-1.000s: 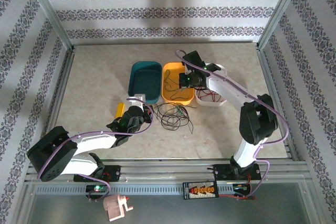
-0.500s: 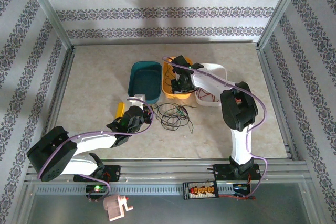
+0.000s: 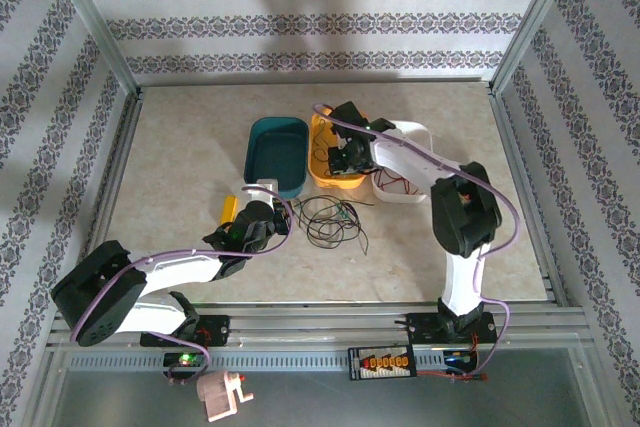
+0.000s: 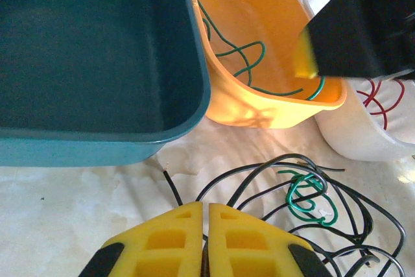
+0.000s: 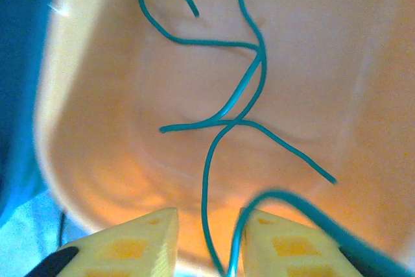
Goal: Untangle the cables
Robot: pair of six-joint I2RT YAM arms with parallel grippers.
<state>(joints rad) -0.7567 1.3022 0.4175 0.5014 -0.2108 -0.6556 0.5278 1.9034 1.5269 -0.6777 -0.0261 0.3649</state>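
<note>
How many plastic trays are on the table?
3, side by side: the teal tray on the left, the orange tray in the middle, the white tray on the right, partly hidden.

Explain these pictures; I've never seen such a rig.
Two robot arms are bolted at the near edge of a table, each ending in a two-finger gripper. The wide picture is from a camera above and behind them. The close-ups are from cameras on the wrists; the yellow blocks are each gripper's own fingers. On the table stand a teal tray, a yellow tray and a white tray. The yellow one holds green wires, the white one red wires, and a tangle of black and green wires lies on the table. The left gripper is shut near the tangle; whether it pinches a wire I cannot tell. The right gripper hangs open over the yellow tray, a green wire passing between its fingers.
</note>
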